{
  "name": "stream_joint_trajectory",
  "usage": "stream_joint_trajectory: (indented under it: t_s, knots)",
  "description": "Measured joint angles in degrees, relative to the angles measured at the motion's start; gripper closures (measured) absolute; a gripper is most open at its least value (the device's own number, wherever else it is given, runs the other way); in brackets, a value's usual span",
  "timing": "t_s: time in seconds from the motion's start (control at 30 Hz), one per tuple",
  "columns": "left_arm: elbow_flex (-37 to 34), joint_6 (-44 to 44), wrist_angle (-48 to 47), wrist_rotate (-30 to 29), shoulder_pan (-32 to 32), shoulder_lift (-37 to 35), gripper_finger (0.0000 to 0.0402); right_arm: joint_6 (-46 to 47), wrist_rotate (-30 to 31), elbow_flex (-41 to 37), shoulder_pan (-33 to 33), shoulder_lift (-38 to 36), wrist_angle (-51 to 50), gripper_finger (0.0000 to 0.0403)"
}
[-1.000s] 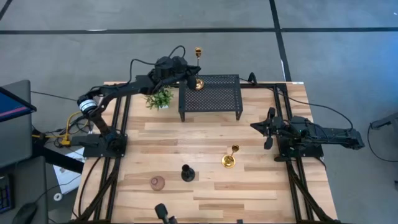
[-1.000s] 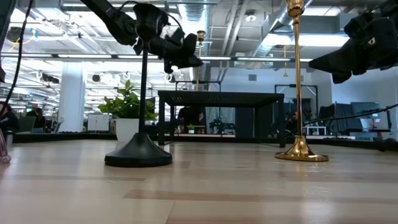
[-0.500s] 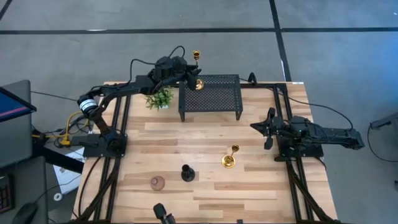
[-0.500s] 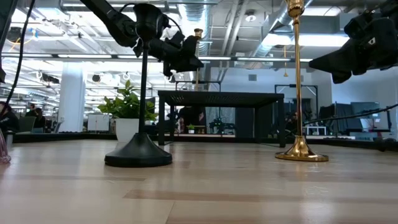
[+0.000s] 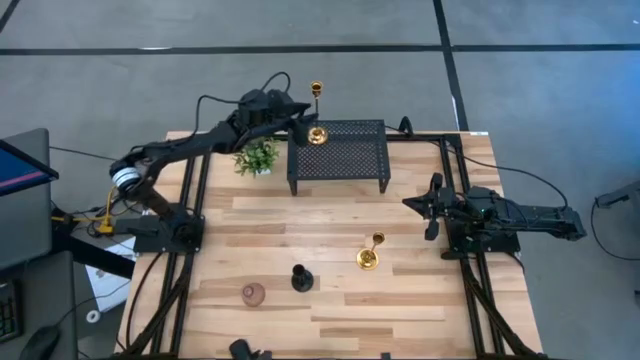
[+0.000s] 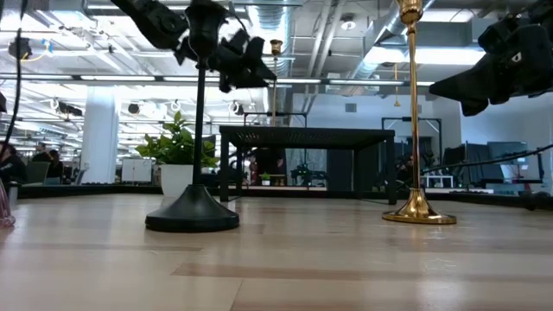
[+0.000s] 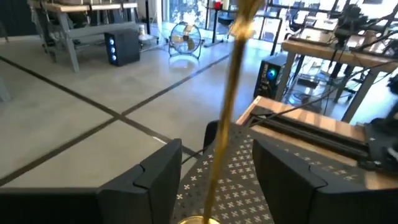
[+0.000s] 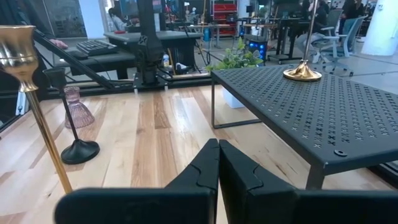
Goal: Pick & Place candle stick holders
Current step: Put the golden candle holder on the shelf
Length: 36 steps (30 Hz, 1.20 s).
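Note:
A gold candle stick holder (image 5: pixel 318 133) stands upright by its round base on the far left corner of the black mesh stand (image 5: pixel 340 160). My left gripper (image 5: pixel 298 124) is open beside it; in the left wrist view its thin stem (image 7: pixel 225 118) rises between the two spread fingers (image 7: pixel 155 180) with a gap on each side. A second gold holder (image 5: pixel 368 258), a black one (image 5: pixel 299 277) and a pinkish-brown round one (image 5: pixel 254 293) stand on the table's near half. My right gripper (image 5: pixel 422 206) rests shut at the right, holding nothing.
A small green potted plant (image 5: pixel 257 157) stands just left of the mesh stand, under my left arm. Black frame rails run along the table's left and right sides. Bare wood lies between the stand and the near holders.
My left gripper has opened and let go of the gold holder's stem, then drawn slightly up and back toward the table's left. The holder stays upright on the stand's far left corner.

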Motion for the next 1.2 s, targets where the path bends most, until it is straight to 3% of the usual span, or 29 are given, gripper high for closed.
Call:
stream_joint_trajectory:
  t_s: [0.33,0.67,0.9,1.2]
  knots:
    - [-9.1,2.5,-6.8,0.6,0.0,-16.6,0.0206,0.0,0.0,0.0,0.0,0.0,0.0,0.0403]
    - [-19.7,3.4,-7.0,12.1,-0.1,-34.0,0.0255,0.0,0.0,0.0,0.0,0.0,0.0,0.0403]
    - [-25.6,3.4,-7.8,21.5,-0.1,-39.3,0.0313,0.0,0.0,0.0,0.0,0.0,0.0,0.0403]
    - [-34.1,3.0,-8.0,23.7,-1.8,-41.6,0.0395,0.0,0.0,0.0,0.0,0.0,0.0,0.0403]
